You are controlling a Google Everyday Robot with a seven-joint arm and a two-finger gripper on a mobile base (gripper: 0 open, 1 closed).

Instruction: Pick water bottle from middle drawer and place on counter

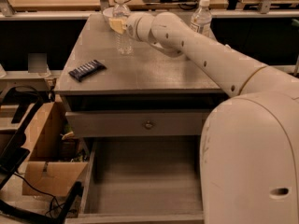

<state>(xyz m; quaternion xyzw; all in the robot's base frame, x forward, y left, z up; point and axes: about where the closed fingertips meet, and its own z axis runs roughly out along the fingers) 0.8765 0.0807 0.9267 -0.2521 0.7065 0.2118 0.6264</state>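
Observation:
The water bottle (124, 31), small, clear and white-capped, stands upright on the grey counter (154, 69) near its far left corner. My gripper (117, 25) is at the bottle's upper half, touching it or just beside it; my white arm reaches to it from the lower right across the counter. The middle drawer (145, 181) is pulled out below, and its plank floor shows nothing in it.
A taller clear bottle with a printed label (201, 18) stands at the counter's far right. A dark snack bar (87, 70) lies near the counter's left edge. A shut drawer front with a round knob (148, 124) sits above the open drawer. A cardboard box (46, 164) stands on the floor to the left.

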